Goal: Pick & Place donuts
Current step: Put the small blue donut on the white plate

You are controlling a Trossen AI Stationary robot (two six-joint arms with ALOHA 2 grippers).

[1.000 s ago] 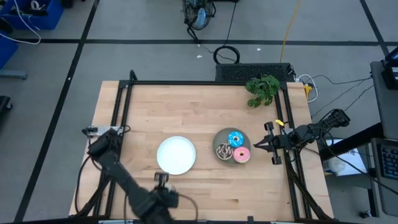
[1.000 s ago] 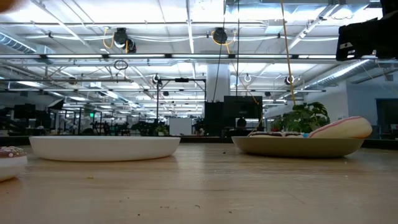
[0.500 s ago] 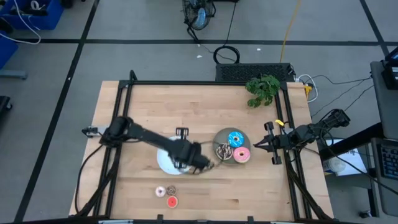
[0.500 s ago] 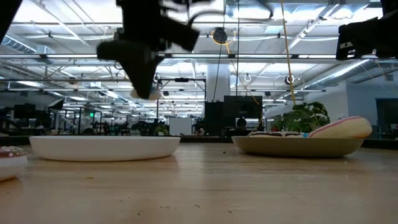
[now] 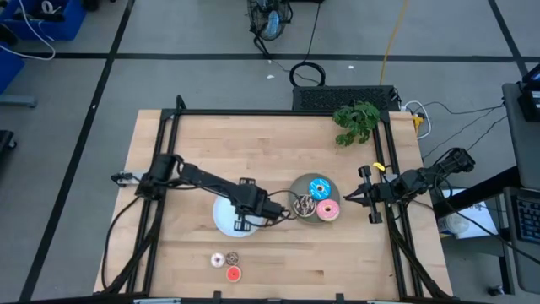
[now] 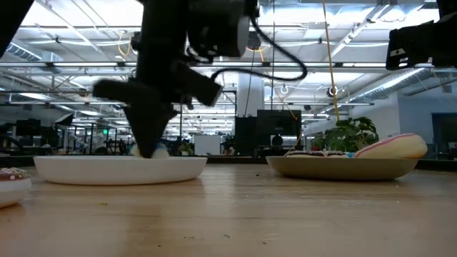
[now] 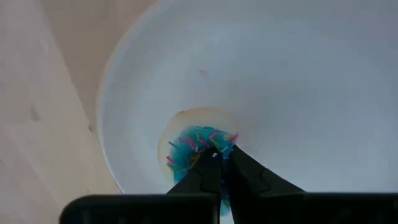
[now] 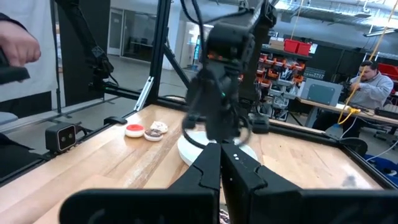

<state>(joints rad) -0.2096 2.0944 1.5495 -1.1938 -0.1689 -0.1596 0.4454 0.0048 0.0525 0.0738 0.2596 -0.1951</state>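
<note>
Right now the left gripper (image 5: 245, 221) is down over the white plate (image 5: 221, 203), roughly over its middle from above, fingers pinched narrow on the tiny blue donut (image 7: 194, 151), which sits against the plate's floor in the left wrist view. The right gripper (image 5: 348, 199) waits at three o'clock of the grey-green plate (image 5: 297, 190), fingers shut on nothing I can see.

That plate carries the blue sprinkled donut (image 5: 319, 187), the pink donut (image 5: 328, 210) and the brown drizzled donut (image 5: 303, 205). Three tiny ones, the white donut (image 5: 217, 259), brown donut (image 5: 231, 257) and red donut (image 5: 233, 273), lie together on the table (image 5: 354, 253) toward six o'clock.

My worry is the release: if the fingers open while sliding or lifting, the donut could roll or tip off onto the table. The fingertips might also drag the plate.

Half a second ago the arm hung higher, nearer the grey-green plate; a second ago it was folded back at the table's near edge.
</note>
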